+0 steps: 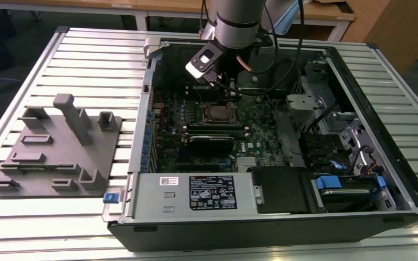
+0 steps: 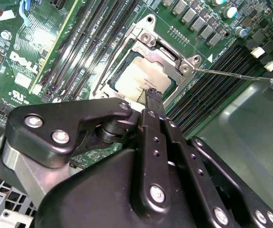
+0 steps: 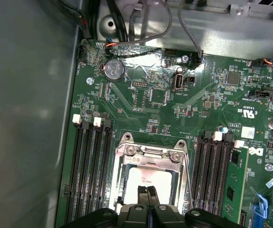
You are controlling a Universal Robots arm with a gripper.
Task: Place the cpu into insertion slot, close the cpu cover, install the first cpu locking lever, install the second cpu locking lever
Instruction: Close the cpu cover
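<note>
We see one slatted metal desk [image 1: 63, 60], wooden furniture behind it, bearing one open computer case [image 1: 405, 179] and, at its 9 o'clock in the exterior view, one grey fixture block [image 1: 56, 157]. One power supply box [image 1: 158, 193] carries a black printed label. The claw [image 3: 147, 191], its two fingers pressed together on nothing, hangs just over the single cpu [image 3: 141, 176], which lies in the insertion slot [image 1: 216, 114], framed by the cpu cover [image 3: 148, 153].

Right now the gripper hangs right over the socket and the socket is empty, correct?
No, the socket is not empty: the chip lies in it, as the second wrist view shows. The gripper does hang right over it.
</note>
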